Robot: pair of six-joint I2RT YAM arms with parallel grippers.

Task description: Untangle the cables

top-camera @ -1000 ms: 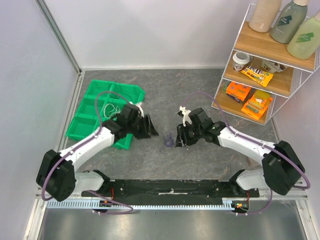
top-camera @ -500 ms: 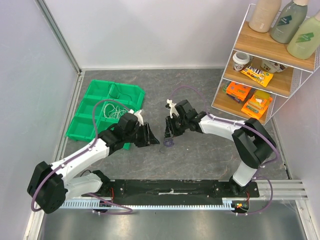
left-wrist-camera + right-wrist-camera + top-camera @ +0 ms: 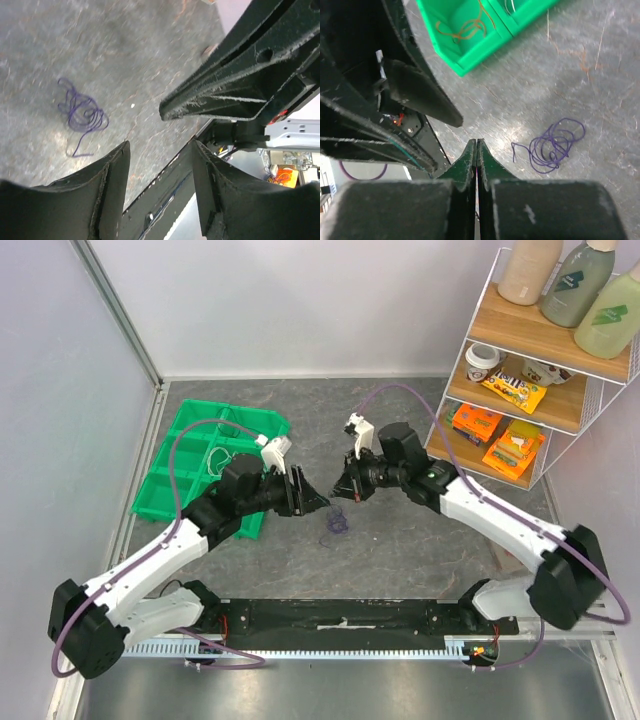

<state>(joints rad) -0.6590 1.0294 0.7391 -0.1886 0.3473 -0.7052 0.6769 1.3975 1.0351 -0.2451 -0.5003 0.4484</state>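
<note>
Looking from the top: the purple cable (image 3: 338,523) lies on the counter (image 3: 400,550) as a small loose coil of thin, string-like loops with one free tail. It sits at 6 o'clock of the gap between the two claws and touches neither.

Counter is grey and mottled, stone-like, with pale scratch streaks.

Left claw (image 3: 315,498) is spread wide, counter showing through the gap. Its fingers (image 3: 112,190) are black, wedge-shaped and rough-faced, tips pointing to 3 o'clock.

Right claw (image 3: 343,490) is pinched fully together, its two tapered fingers (image 3: 467,160) flush face to face. Tips point to 9 o'clock, facing the left claw across a short gap.

Green bin (image 3: 165,485) is glossy moulded plastic with square compartments, at 9 o'clock on the counter. The white cable (image 3: 222,455), thin and looped, lies in a middle compartment. The orange cable (image 3: 465,27), a thin curled strand, lies in another; cannot tell which from the wrist view.

Wire rack (image 3: 575,430) with wooden shelves stands at 2 o'clock, with bottles (image 3: 570,285) on top and snack packs (image 3: 512,450) lower.
</note>
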